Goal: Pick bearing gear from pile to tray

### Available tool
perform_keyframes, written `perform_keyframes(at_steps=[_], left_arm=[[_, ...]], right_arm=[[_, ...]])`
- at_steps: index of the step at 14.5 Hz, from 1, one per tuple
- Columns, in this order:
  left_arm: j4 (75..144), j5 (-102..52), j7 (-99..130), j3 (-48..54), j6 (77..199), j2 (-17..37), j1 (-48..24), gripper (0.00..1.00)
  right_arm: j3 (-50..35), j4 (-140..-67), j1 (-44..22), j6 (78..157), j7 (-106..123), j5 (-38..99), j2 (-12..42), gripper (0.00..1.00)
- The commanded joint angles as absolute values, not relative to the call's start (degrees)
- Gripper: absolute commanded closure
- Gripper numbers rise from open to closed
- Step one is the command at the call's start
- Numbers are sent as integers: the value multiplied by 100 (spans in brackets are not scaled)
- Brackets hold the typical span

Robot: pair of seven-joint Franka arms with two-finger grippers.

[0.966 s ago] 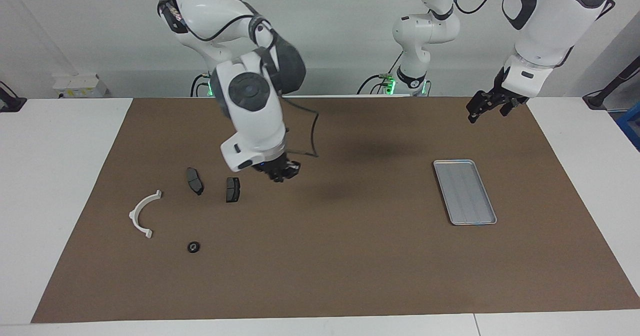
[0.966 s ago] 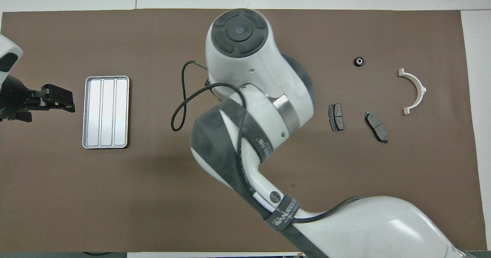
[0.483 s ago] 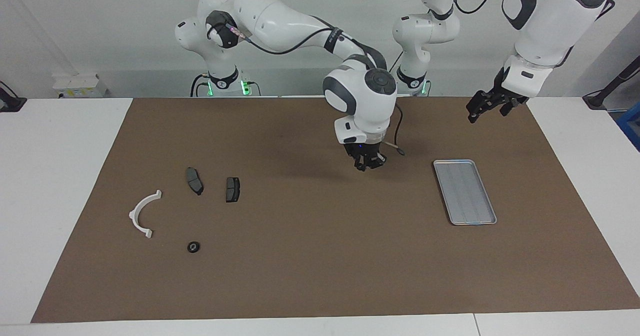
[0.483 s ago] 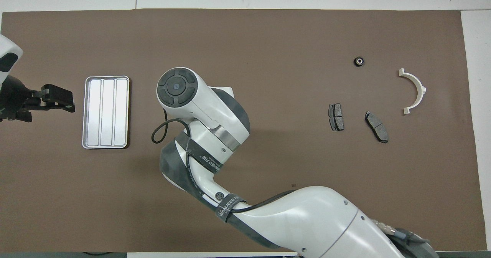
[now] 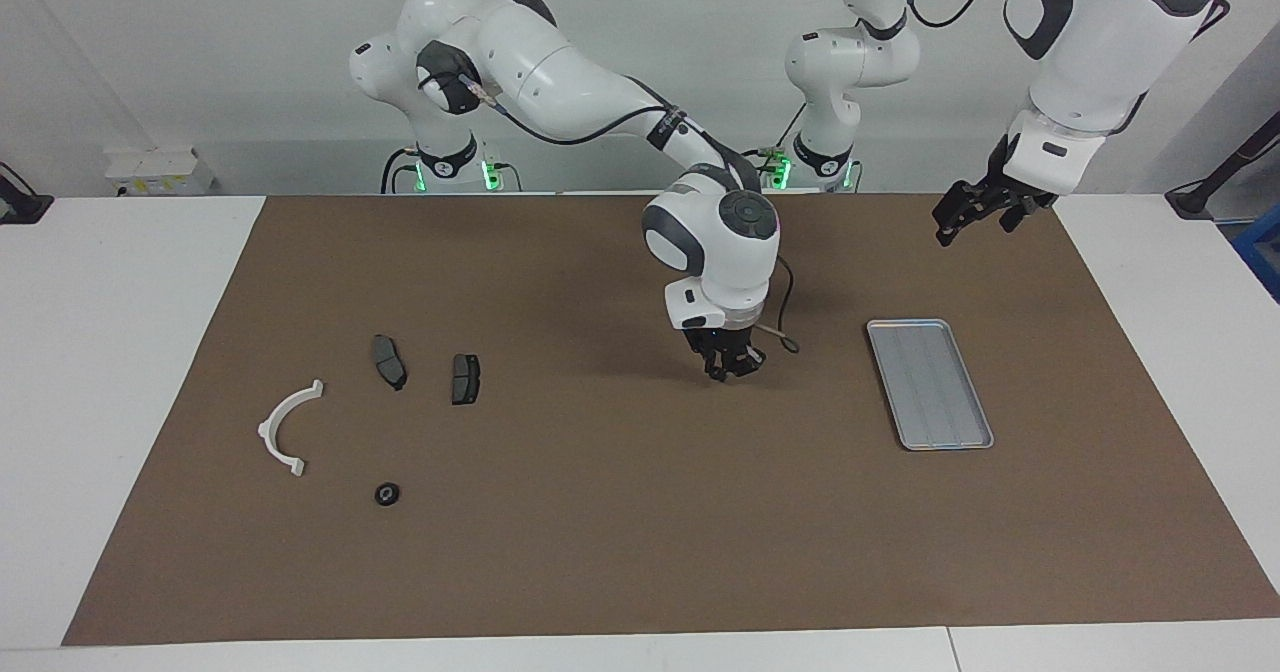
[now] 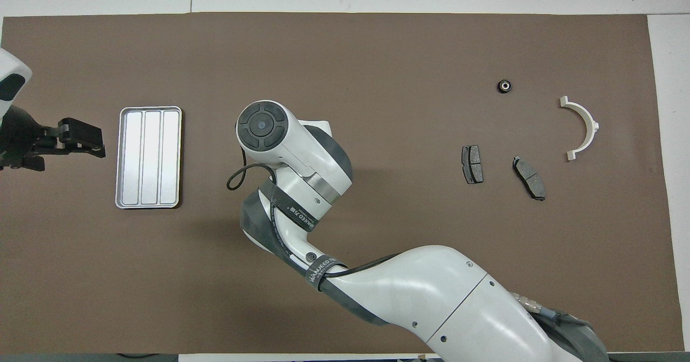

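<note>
The pile lies toward the right arm's end of the mat: a white curved bracket (image 5: 268, 430) (image 6: 593, 125), two dark brake-pad shapes (image 5: 389, 361) (image 5: 465, 379) (image 6: 472, 164) (image 6: 529, 177), and a small black round bearing gear (image 5: 387, 494) (image 6: 504, 86) farthest from the robots. The silver tray (image 5: 930, 384) (image 6: 150, 157) lies bare toward the left arm's end. My right gripper (image 5: 728, 367) hangs shut, low over the mat between pile and tray, closer to the tray. Whether it holds anything does not show. Its wrist hides it from overhead. My left gripper (image 5: 965, 214) (image 6: 81, 141) waits open beside the tray.
A brown mat (image 5: 640, 552) covers most of the white table. The right arm's forearm and its looping black cable (image 5: 785, 337) reach across the mat's middle.
The right arm swung from beside the brake pads across the mat toward the tray, then dropped lower and drew back slightly. The pile, the tray and the left arm stayed put.
</note>
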State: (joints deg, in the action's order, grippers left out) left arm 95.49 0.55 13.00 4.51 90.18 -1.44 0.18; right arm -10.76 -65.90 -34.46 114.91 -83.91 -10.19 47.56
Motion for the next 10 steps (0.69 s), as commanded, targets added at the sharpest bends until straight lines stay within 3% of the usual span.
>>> perform_keyframes(at_steps=[1,2,3,4,10], left_arm=[[9606,-9,1257,404,9009,-246,-18,0],[9606,-9,1257,413,9009,-246,-18,0],[9606,-9,1257,404,9009,-246,-18,0],[9598,-9,1257,413,8974,-246,-35,0],[9720,-26,1938,431,9579,-229,-561,0]], right_arm=[[-1125,-6934,-3384,11768,-8473,-1178,4623,100],[-1116,-6935,-3384,11734,-8473,-1195,4623,84],[-1099,-6926,-3384,11681,-8464,-1195,4623,54],[-1073,-6926,-3384,11637,-8455,-1230,4614,4],[-1125,-6479,-2824,10470,-7458,-1292,4422,0]])
